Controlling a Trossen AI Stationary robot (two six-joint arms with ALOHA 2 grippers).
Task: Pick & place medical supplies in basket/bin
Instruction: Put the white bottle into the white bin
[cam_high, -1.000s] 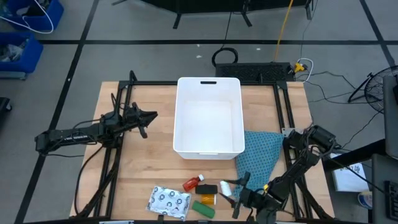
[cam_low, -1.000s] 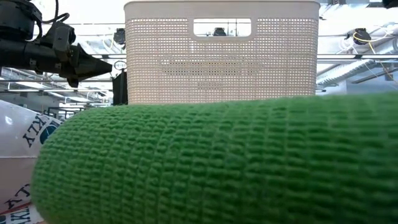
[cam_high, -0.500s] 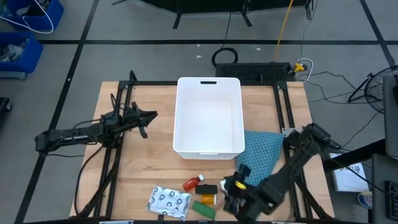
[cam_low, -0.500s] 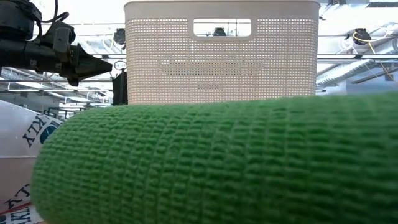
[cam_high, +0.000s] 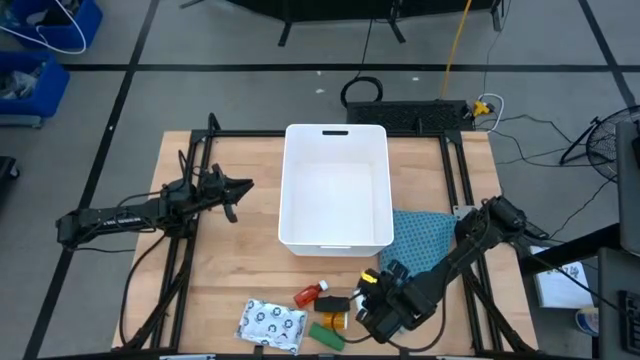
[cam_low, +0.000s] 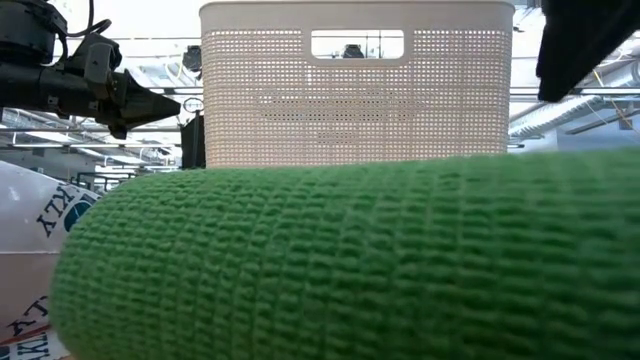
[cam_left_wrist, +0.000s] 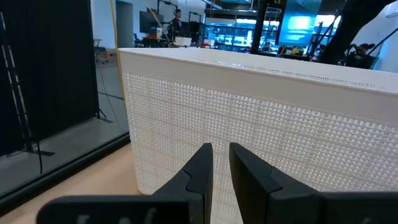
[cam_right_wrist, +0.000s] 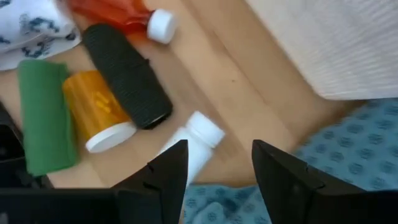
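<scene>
The supplies lie near the table's near edge: silvery packet (cam_high: 270, 323), red bottle (cam_high: 310, 294), black block (cam_high: 337, 304), orange vial (cam_high: 332, 320), green block (cam_high: 327, 336). The right wrist view also shows the small white piece (cam_right_wrist: 198, 142), lying on the wood next to the black block (cam_right_wrist: 127, 74). My right gripper (cam_right_wrist: 217, 154) hovers open over that white piece, one finger on either side of it. The white bin (cam_high: 335, 190) stands mid-table. My left gripper (cam_high: 243, 186) waits shut, raised beside the bin's left wall (cam_left_wrist: 249, 124).
A teal patterned cloth (cam_high: 420, 245) lies between the bin's near right corner and my right arm. In the low view the green block (cam_low: 340, 260) fills the foreground and hides the other supplies except the packet. Bare wood lies left of the bin.
My right gripper has come down and moved a little farther in, turning as it went, and now hangs over the white piece beside the black block. The supplies and the bin have stayed put.
</scene>
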